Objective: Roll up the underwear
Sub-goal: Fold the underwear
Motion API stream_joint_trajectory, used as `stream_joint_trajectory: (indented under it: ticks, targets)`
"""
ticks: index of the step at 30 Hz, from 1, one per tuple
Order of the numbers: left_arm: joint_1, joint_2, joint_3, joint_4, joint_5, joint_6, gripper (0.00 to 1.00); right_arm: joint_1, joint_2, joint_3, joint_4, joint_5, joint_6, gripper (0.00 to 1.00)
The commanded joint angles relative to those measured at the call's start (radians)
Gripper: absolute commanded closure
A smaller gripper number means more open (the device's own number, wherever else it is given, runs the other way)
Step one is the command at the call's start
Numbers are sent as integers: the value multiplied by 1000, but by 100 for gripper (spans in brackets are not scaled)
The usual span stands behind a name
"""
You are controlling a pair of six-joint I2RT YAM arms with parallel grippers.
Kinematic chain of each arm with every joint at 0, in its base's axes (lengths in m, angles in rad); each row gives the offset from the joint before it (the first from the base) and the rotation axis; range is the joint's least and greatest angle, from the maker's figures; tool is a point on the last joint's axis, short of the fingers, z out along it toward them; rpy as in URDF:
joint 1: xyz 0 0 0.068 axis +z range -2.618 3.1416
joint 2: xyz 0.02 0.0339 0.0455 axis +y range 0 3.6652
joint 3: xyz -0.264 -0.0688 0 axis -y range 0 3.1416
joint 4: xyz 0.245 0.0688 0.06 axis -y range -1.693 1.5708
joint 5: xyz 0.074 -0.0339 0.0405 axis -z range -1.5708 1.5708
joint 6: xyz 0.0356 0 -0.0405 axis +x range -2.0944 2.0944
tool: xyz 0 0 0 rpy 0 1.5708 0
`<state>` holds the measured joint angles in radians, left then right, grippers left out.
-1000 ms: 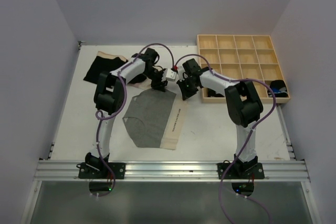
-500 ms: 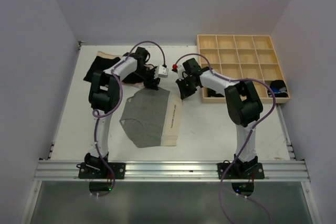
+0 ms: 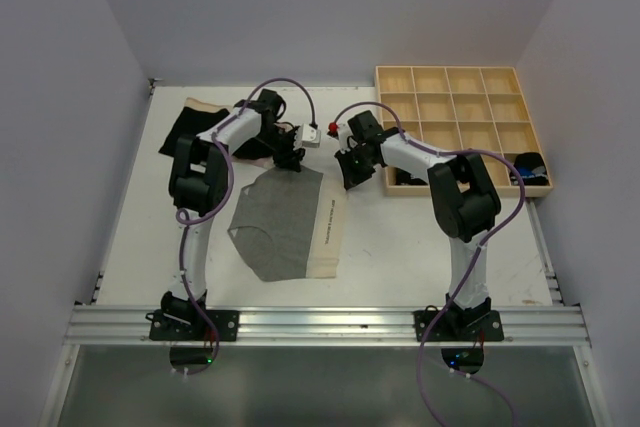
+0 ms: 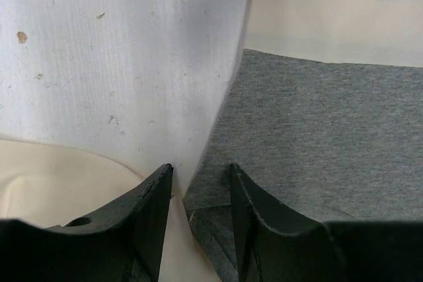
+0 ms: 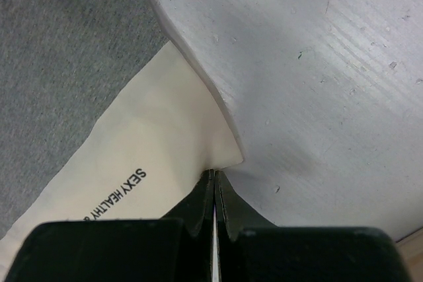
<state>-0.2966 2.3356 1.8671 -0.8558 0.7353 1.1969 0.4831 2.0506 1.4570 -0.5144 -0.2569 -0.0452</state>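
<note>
The grey underwear [image 3: 280,222] lies spread flat in the middle of the table, its beige printed waistband [image 3: 328,232] along the right side. My left gripper [image 3: 291,160] is at its far left corner. In the left wrist view the jaws of the left gripper [image 4: 200,179] stand open, with the folded grey corner [image 4: 211,209] lying between them. My right gripper [image 3: 347,177] is at the far right corner. In the right wrist view the right gripper [image 5: 214,175] is shut on the tip of the waistband [image 5: 152,143], which lifts slightly off the table.
A black garment with a beige edge [image 3: 195,127] lies at the back left, just behind the left gripper. Pale beige cloth [image 4: 39,176] shows beside my left finger. The wooden compartment tray [image 3: 460,82] stands at the back right, with dark items in its front cells [image 3: 528,165].
My left gripper has moved left and slightly back along the far edge of the grey underwear. The cloth has shifted a little to the left. The right gripper has stayed at the waistband corner.
</note>
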Motion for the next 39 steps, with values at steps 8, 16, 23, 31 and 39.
stream_joint_trajectory:
  ticks: [8,16,23,31,39]
  targets:
    - [17,-84,23,-57,6,10,56,-14,-98,9,30,15,7,100]
    - [17,-94,15,-65,16,15,55,-20,-96,19,37,13,18,100]
    - [22,-81,18,-54,1,12,55,-20,-11,62,20,33,38,71]
    - [25,-84,10,-48,9,6,55,-18,39,72,47,45,68,55]
    - [27,-91,10,-45,6,18,55,-17,42,7,56,8,53,100]
